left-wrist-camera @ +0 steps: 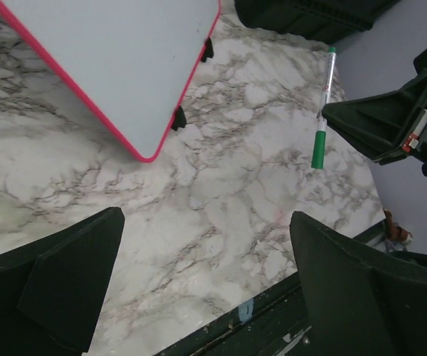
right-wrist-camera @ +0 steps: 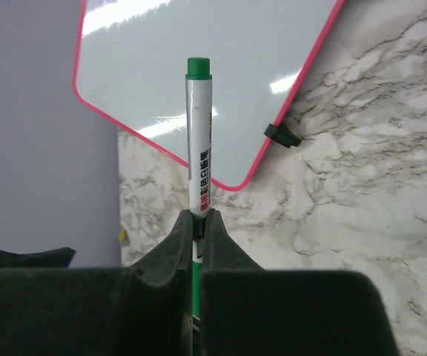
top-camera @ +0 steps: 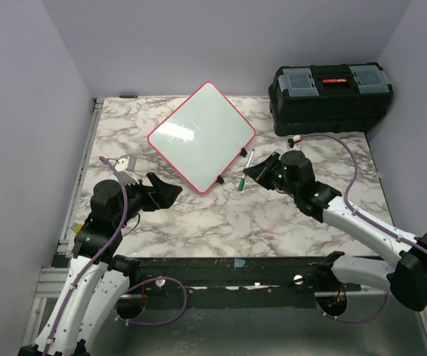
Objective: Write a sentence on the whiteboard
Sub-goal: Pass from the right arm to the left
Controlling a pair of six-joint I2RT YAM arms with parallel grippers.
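Whiteboard (top-camera: 202,133) lies flat mid-tabletop (top-camera: 273,215), turned corner-on, left of the black toolbox (top-camera: 330,93). Right hand (top-camera: 247,172) is clamped on a green marker (top-camera: 249,159) just beside the board's edge. Left hand (top-camera: 170,190) stands wide open, empty.

the whiteboard (top-camera: 201,135) is gleaming glossy and smooth inside a thin pink-red frame. the desk (top-camera: 273,222) is showing a smooth, marble-patterned face. at two o'clock the toolbox (top-camera: 330,100) is looking like matt black plastic. the marker (right-wrist-camera: 199,141) is shining like smooth plastic, and the fingers (left-wrist-camera: 73,289) are looking matt black.
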